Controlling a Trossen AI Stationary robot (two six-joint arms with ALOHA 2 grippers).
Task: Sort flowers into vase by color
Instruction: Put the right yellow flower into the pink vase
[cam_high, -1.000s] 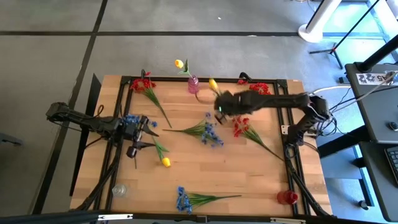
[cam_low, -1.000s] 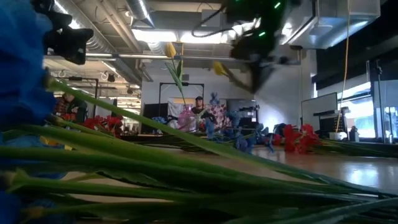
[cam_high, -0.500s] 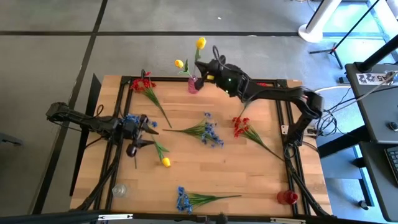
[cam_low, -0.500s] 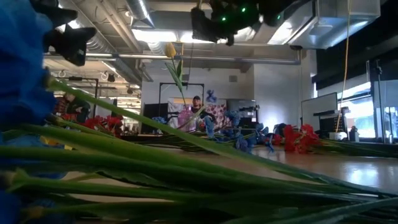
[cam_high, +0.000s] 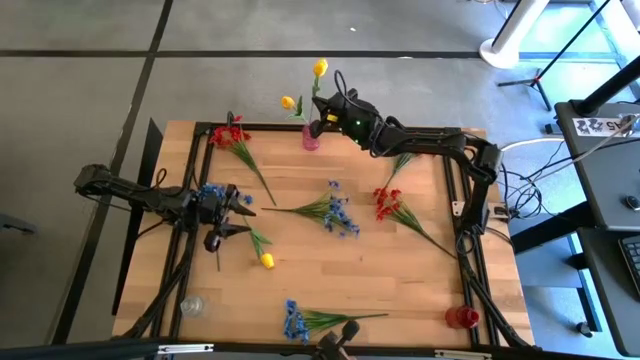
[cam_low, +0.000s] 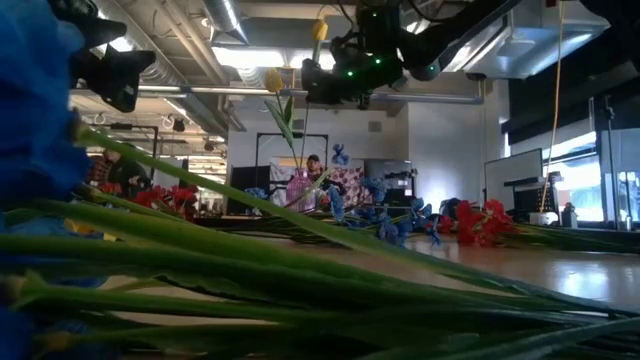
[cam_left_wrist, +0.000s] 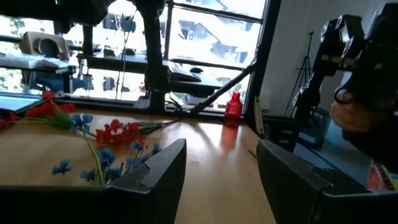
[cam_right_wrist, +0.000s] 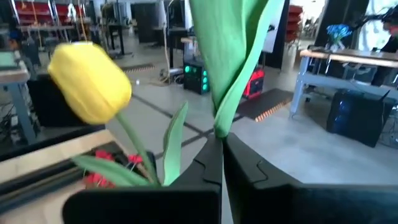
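Observation:
My right gripper (cam_high: 322, 118) is at the table's far edge, raised above the pink vase (cam_high: 311, 138), shut on a yellow tulip (cam_high: 320, 68) that stands upright. A second yellow tulip (cam_high: 288, 102) stands in that vase; its head (cam_right_wrist: 90, 90) shows in the right wrist view. My left gripper (cam_high: 243, 213) waits open near the table's left side, by a blue flower (cam_high: 212, 190) and a lying yellow tulip (cam_high: 266, 260). Red flowers (cam_high: 388, 203) and blue flowers (cam_high: 338, 212) lie on the table. My right gripper pinches the tulip's green stem and leaf (cam_right_wrist: 219, 127) between its two shut fingers, well below the head (cam_low: 320, 28). The fingers lie level, across the stem. The tulip is upright and lifted; its lower stem (cam_low: 304, 140) runs down to the vase (cam_low: 300, 185). Whether it is inside, I cannot tell.
A red vase (cam_high: 460, 317) stands at the near right corner and a clear vase (cam_high: 191, 305) at the near left. More red flowers (cam_high: 232, 135) lie far left, a blue flower (cam_high: 297, 322) at the near edge. A black frame (cam_high: 205, 150) borders the table.
My right gripper has risen from the table's middle and gone toward the far edge to above the pink vase, carrying the yellow tulip. The tulip has turned from slanting to upright, its head now high over the vase.

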